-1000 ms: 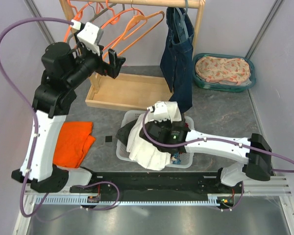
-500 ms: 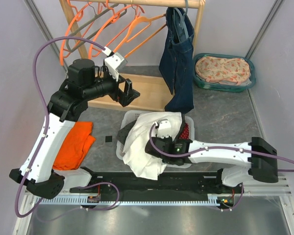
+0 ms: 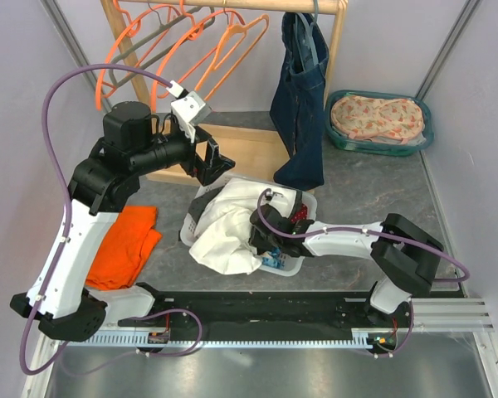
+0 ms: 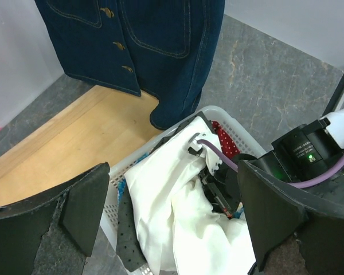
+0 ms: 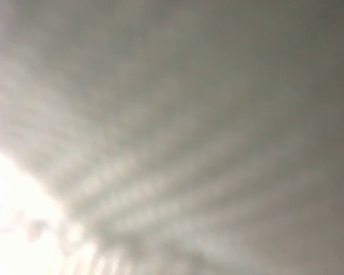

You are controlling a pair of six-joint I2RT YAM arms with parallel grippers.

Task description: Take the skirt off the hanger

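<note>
The skirt is dark blue denim and hangs from a grey hanger on the wooden rail at the back; its buttoned front and hem fill the top of the left wrist view. My left gripper hovers open and empty left of the skirt's hem, above a white laundry basket, with both dark fingers spread wide. My right arm's wrist is sunk in the basket beside a white cloth. Its jaws are hidden, and the right wrist view shows only blurred pale fabric.
Orange hangers hang on the rail to the left. The rack's wooden base lies behind the basket. An orange cloth lies at the left, and a teal tub of patterned fabric stands at the back right.
My left arm swung down from the orange hangers toward the basket. The right arm folded back leftward, dragging the white cloth and shifting the basket to the left.
</note>
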